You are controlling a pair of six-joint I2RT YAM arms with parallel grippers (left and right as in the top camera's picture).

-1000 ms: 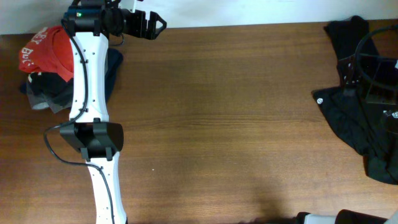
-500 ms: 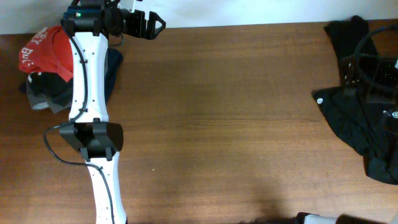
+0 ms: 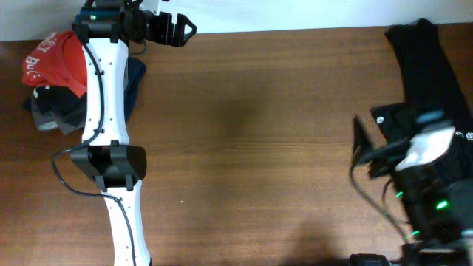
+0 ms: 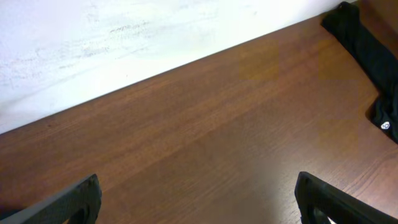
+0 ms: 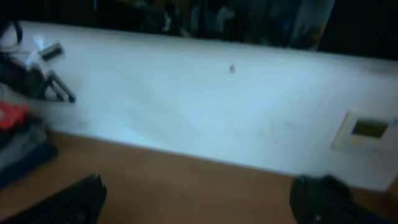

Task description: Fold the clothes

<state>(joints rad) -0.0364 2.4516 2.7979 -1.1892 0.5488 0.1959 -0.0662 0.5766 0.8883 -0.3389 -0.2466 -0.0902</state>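
Overhead: red-orange T-shirt [image 3: 53, 59] lies bunched atop a dark pile [image 3: 55, 111] at the table's [image 3: 259, 148] far-left corner, untouched. Left gripper [image 3: 183, 29] hangs just right of it. Right gripper [image 3: 360, 151] is beside a black garment [image 3: 425, 66]. Both claws gape wide w/ nothing held, prob. ready to grab.

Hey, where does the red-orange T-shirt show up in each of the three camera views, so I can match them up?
Overhead: the red-orange T-shirt lies crumpled in the top left corner, with darker clothes beside it.
Left wrist: not in it.
Right wrist: a small red-orange patch at the far left edge.
Shared landmark: the white wall along the back edge of the table, visible in all three.
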